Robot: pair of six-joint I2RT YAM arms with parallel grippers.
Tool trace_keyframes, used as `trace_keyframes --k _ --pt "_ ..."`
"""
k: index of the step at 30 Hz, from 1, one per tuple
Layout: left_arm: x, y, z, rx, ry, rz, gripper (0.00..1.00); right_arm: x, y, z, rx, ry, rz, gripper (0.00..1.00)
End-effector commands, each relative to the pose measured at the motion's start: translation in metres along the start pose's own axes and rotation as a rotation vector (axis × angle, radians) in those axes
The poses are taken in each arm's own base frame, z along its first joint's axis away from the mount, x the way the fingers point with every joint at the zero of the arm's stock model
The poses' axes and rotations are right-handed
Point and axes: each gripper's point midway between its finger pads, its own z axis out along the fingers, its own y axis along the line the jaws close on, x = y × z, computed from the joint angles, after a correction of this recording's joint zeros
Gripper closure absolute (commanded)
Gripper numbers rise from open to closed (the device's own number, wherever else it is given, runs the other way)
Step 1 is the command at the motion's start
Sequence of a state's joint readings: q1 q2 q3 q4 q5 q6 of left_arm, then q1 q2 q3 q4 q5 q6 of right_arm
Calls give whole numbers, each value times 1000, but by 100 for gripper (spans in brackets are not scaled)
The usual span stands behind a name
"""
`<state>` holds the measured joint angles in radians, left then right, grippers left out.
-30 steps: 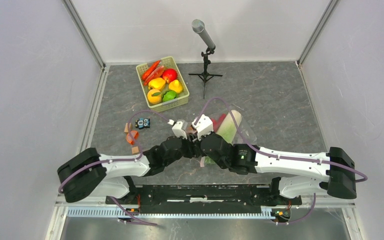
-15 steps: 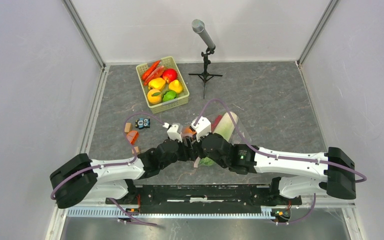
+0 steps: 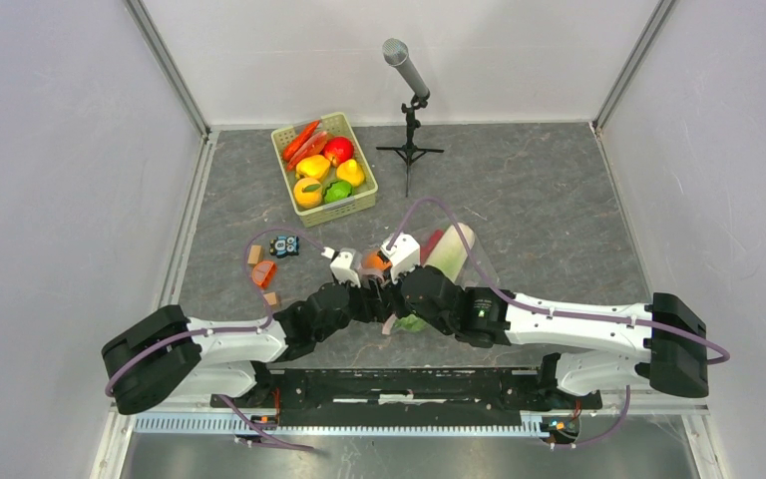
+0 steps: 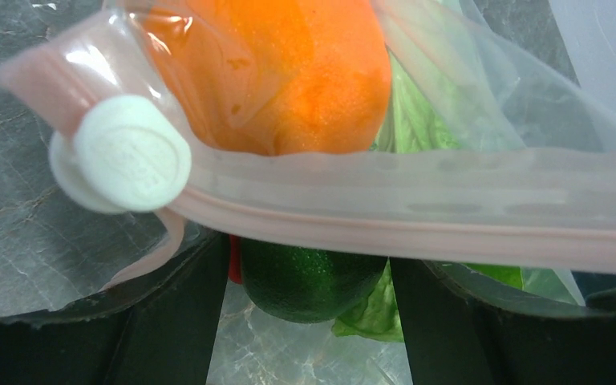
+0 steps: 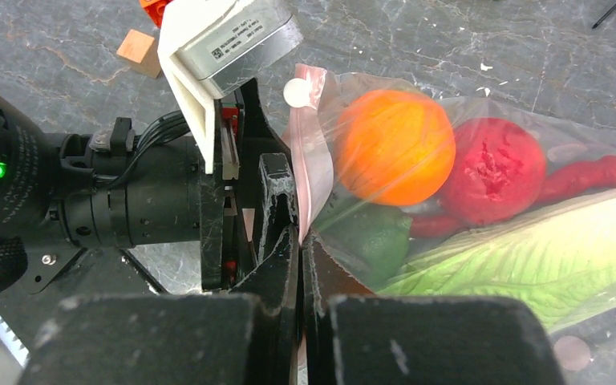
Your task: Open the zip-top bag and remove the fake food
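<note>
Zip-top bag (image 4: 449, 200) lies across the parted left gripper (image 4: 309, 321), pinched by right gripper (image 5: 299, 241).

Bright, even light, soft shadows, glare on zip-top bag (image 4: 465, 200) (close-up blurred), near fingers (image 5: 168, 337) unfocused

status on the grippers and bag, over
Left gripper open at the zip strip. Right gripper shut on the zip-top bag. Fake food inside the bag. Nothing blocking.

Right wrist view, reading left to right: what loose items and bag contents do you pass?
wooden block → white zip slider → orange → round red fruit. The green pieces lie under the others, so they are left out.
</note>
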<state>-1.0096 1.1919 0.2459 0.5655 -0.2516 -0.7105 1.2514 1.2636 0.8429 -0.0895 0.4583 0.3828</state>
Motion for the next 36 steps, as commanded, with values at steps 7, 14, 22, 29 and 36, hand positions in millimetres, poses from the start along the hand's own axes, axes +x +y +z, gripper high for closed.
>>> trace_keyframes --k 7,14,22,29,36 --pt "-17 -8 8 36 -134 -117 23 17 -53 -3 150 11 -34 100" --pt "-11 -9 10 29 -89 -139 19 34 -53 -2 138 40 -39 100" --pt "-15 -27 12 123 -89 -31 22 32 -50 2 131 47 -36 100" --pt "-13 -20 21 51 -49 48 22 34 -48 5 124 58 -35 100" --pt "4 -9 28 5 10 71 21 35 -50 5 136 59 -29 100"
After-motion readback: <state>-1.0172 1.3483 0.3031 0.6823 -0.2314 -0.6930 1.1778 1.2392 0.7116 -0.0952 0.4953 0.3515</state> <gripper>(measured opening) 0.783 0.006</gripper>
